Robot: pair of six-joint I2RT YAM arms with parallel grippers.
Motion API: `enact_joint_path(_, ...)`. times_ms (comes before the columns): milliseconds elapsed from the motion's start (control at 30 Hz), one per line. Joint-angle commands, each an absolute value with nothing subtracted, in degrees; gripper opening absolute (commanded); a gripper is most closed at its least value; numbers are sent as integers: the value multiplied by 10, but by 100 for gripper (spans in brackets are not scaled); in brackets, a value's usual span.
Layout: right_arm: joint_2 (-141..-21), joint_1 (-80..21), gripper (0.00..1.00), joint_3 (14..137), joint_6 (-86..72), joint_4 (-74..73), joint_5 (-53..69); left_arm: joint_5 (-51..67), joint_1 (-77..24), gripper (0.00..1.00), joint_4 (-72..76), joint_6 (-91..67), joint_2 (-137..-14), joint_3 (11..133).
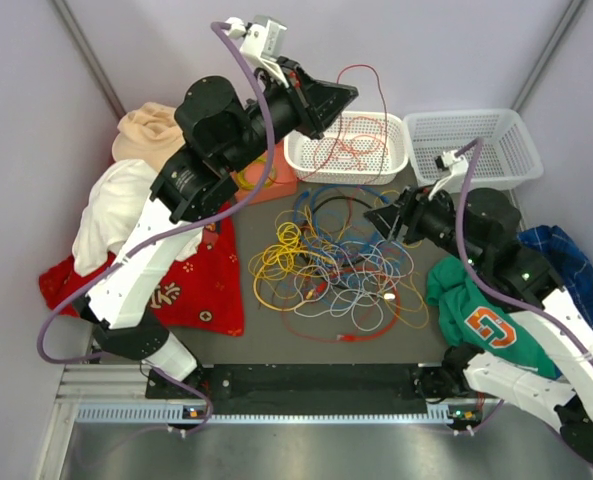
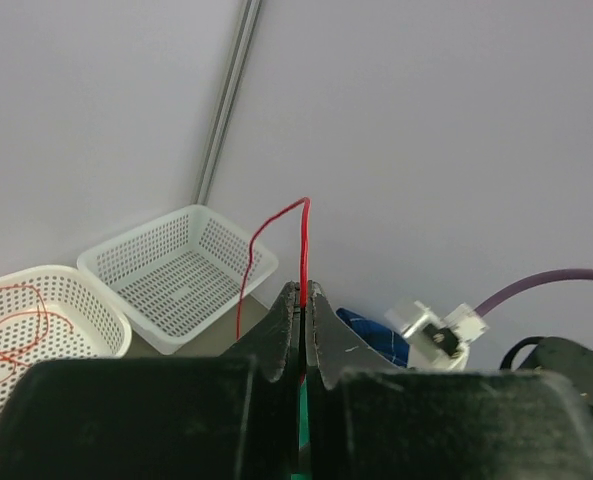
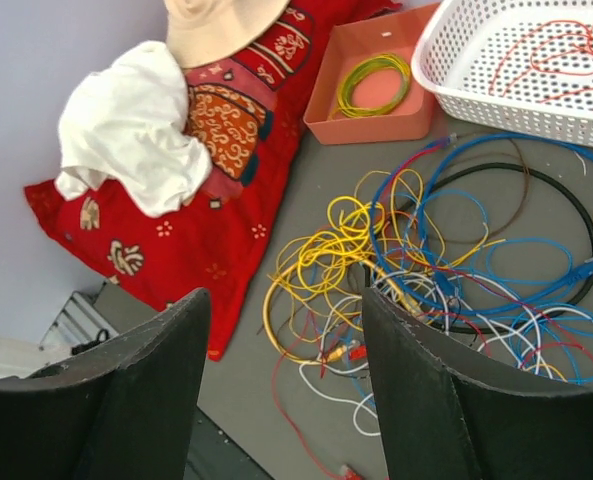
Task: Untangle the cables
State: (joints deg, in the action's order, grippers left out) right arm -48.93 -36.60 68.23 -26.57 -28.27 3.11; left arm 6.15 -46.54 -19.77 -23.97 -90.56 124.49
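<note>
Pinching a red wire (image 2: 304,240) in my closed left end effector (image 2: 303,290), I hold it high; its loose run drops toward the white basket (image 1: 346,178) at six o'clock in the overhead view. My right end effector (image 1: 376,213) gapes open, nearer the cable tangle (image 1: 336,265) on the counter (image 1: 261,345), at seven o'clock.

You get bright, even, diffuse light in all three views, with only faint soft shadows under the cables (image 1: 336,268) on the tabletop (image 1: 266,345). The left pincer (image 2: 303,292) and right pincer (image 3: 284,300), both toward 6 o'clock in their wrist views, look dark and slightly soft.
</note>
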Motion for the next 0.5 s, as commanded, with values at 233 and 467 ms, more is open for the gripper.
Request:
enact_joint_path(233,-541,-367,59,636,-229,-170,-65,76,-464,0,-187,-258,-895,1269)
enact_joint_path(467,-607,-367,59,645,-229,-87,-76,91,-464,0,-189,-271,-890,1266)
